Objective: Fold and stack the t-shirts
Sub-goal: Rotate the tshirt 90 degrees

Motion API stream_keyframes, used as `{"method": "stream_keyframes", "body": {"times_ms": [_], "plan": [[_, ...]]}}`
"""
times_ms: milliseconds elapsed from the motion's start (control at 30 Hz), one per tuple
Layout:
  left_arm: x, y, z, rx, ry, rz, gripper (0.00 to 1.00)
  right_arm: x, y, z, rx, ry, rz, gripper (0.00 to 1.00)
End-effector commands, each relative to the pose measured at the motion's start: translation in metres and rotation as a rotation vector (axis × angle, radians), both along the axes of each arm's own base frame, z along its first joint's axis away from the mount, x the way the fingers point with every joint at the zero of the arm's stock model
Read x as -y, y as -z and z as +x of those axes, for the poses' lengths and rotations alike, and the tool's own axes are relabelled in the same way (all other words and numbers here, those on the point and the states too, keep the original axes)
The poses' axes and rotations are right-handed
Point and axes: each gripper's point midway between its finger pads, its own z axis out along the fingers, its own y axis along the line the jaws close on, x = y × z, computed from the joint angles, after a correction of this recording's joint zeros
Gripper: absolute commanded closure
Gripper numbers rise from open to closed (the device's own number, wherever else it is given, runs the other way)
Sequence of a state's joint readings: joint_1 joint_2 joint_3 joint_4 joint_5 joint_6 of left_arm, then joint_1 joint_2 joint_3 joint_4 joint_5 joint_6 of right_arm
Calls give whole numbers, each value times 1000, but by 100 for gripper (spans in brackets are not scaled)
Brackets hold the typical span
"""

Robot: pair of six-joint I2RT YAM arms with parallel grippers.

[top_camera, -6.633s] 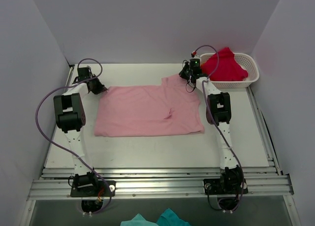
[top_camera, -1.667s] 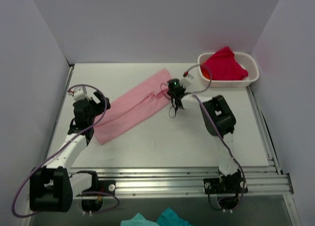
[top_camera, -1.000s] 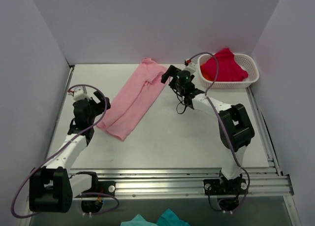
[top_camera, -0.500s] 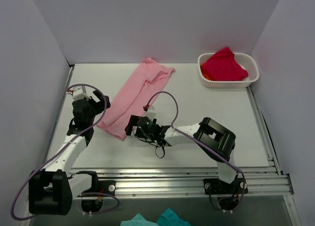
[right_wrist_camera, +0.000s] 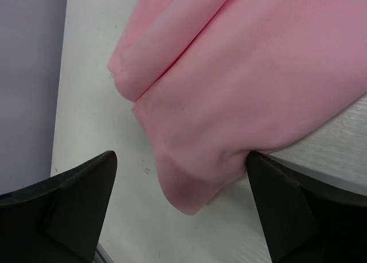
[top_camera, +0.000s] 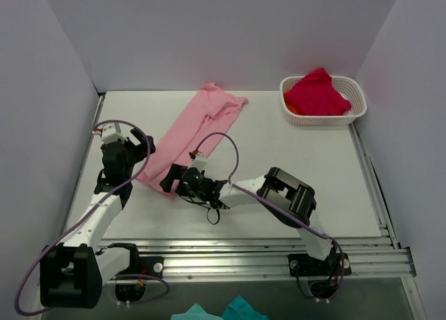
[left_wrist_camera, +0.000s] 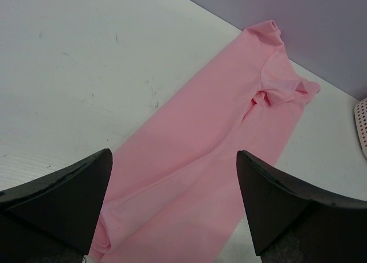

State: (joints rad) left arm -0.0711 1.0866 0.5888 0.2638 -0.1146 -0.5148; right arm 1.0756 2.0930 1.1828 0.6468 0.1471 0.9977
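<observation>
The light pink t-shirt (top_camera: 195,128) lies folded lengthwise as a diagonal strip, running from the table's back middle to the front left. My right gripper (top_camera: 169,180) is low at the strip's near end. In the right wrist view it (right_wrist_camera: 182,160) is open, with the shirt's (right_wrist_camera: 241,74) near corner between the fingers and the right finger touching the cloth. My left gripper (top_camera: 139,147) hovers at the strip's left edge. It (left_wrist_camera: 174,160) is open above the pink fabric (left_wrist_camera: 229,120). The crimson t-shirt (top_camera: 317,93) is bunched up in the basket.
The white lattice basket (top_camera: 359,104) stands at the back right corner; its edge (left_wrist_camera: 362,125) shows in the left wrist view. Grey walls close in the table on three sides. Metal rails (top_camera: 223,261) run along the near edge, with teal cloth (top_camera: 223,311) below them.
My right arm has swung from the pink shirt's far end, near the basket, down to its near end, and its jaws have opened wide. The left arm has moved and risen.
</observation>
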Motion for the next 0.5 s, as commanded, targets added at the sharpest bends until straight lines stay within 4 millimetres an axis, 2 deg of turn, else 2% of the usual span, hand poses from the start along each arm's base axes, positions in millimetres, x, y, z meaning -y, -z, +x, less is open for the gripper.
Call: {"method": "stream_keyframes", "body": {"times_ms": [0,33,100,133,300,400,467], "plan": [[-3,-15,1,40,-13,13,2,4,33,-15,-70,-32,-63,12],[-3,-15,1,42,-13,13,2,4,32,-16,-70,-35,-58,20],[-4,-14,1,39,-14,15,2,7,32,-16,-64,-35,-61,62],[-4,-14,1,39,-16,15,2,12,35,-16,-69,-22,-79,100],[-5,-13,0,37,-16,15,2,22,42,-14,-69,-8,-105,100],[-6,-13,-1,39,-18,15,2,38,46,-11,-74,14,-120,100],[-6,-13,-1,40,-18,12,2,65,47,-9,-69,59,-151,100]]}}
